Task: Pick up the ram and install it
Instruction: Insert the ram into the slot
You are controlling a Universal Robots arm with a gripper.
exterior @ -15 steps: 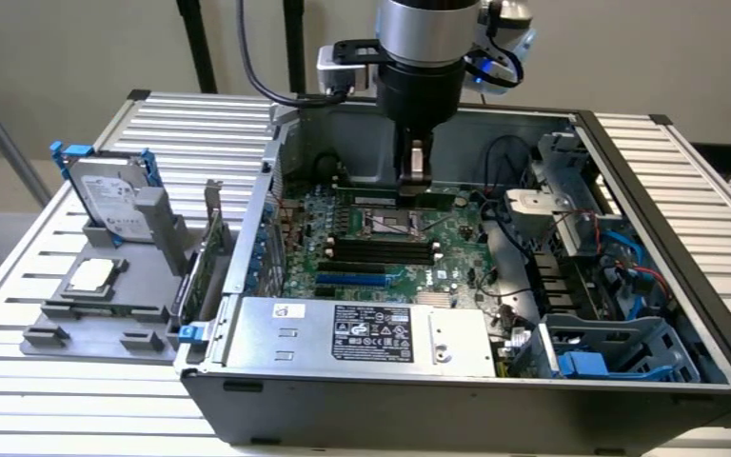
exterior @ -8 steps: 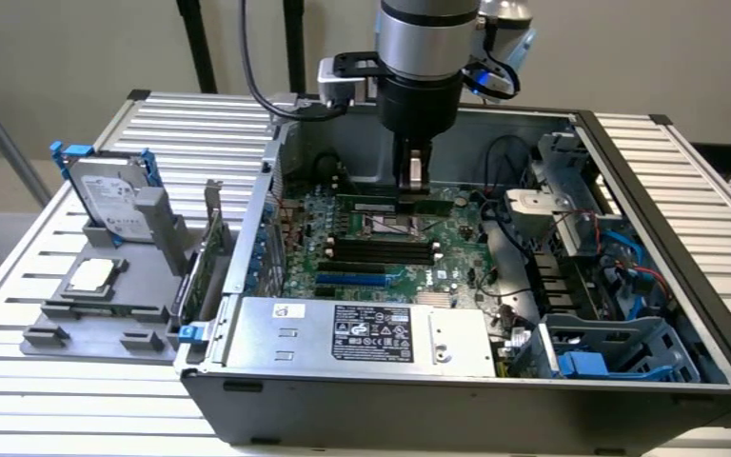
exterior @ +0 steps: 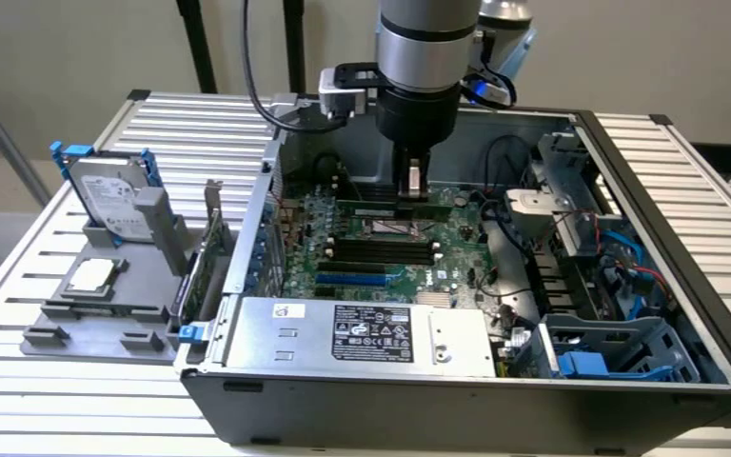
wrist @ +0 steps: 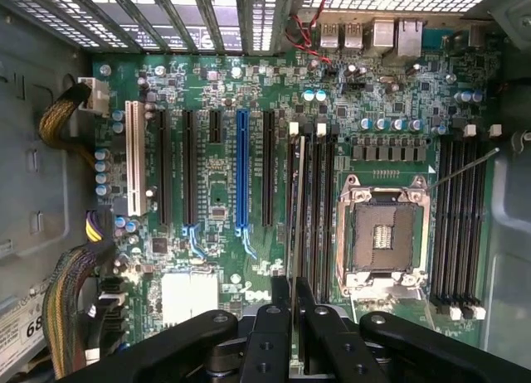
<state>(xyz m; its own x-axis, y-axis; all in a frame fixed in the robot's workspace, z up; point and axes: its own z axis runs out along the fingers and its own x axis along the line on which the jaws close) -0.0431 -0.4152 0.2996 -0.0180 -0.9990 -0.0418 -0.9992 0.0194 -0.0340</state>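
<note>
My gripper (exterior: 410, 190) hangs inside the open computer case (exterior: 670, 238), over the far part of the green motherboard (exterior: 340, 224). It is shut on the ram (exterior: 368, 205), a thin green stick held level just above the board. In the wrist view the ram (wrist: 297, 201) is edge-on, a narrow line running out from between the black fingers (wrist: 270, 333) of the gripper (wrist: 294, 304). It lies along the outermost of the black memory slots (wrist: 314, 201) beside the empty processor socket (wrist: 383, 234). Whether it touches the slot cannot be told.
A second bank of memory slots (wrist: 460, 225) lies on the socket's other side. The power supply (exterior: 365, 333) and a blue drive cage (exterior: 607, 352) fill the case's near side. Outside, at the exterior view's left, a grey stand (exterior: 99, 314) carries a hard drive (exterior: 111, 195) and a silver processor chip (exterior: 92, 276).
</note>
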